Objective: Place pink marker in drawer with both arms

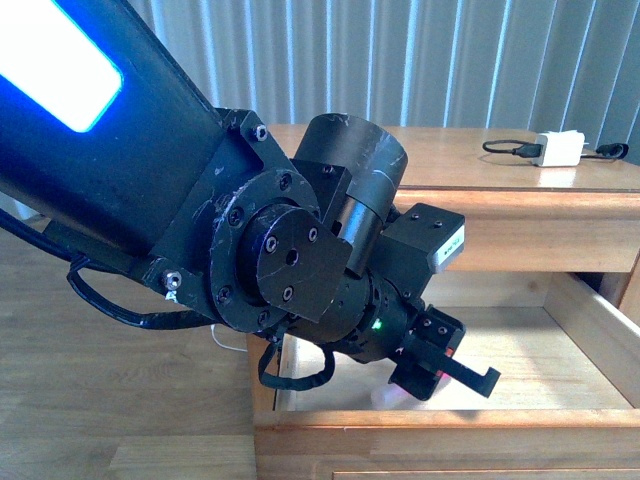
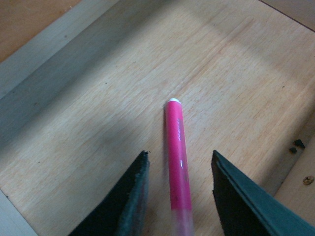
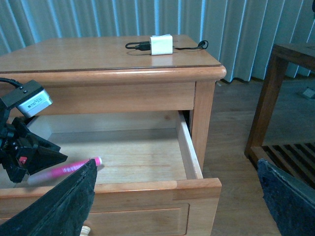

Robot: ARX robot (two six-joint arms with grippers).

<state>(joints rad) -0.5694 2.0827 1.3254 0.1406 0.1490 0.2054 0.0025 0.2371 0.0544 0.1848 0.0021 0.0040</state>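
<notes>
The pink marker [image 2: 177, 157] is inside the open drawer [image 3: 147, 187], over its pale wood floor [image 2: 98, 123], with its whitish cap end toward the camera and blurred. My left gripper [image 2: 180, 153] is open, one black finger on each side of the marker, and neither touches it. The right wrist view shows the marker [image 3: 69, 168] near the drawer's front, just ahead of the left gripper [image 3: 29, 157]. In the front view the left gripper [image 1: 445, 370] reaches down into the drawer [image 1: 450, 420]. My right gripper [image 3: 175, 164] hangs wide open in front of the drawer, holding nothing.
A white charger block [image 3: 161, 44] with a black cable lies on the nightstand top, also in the front view as the charger block [image 1: 558, 149]. A dark wooden side table [image 3: 280, 98] stands to the nightstand's right. Below is a lower drawer's knob [image 3: 87, 230].
</notes>
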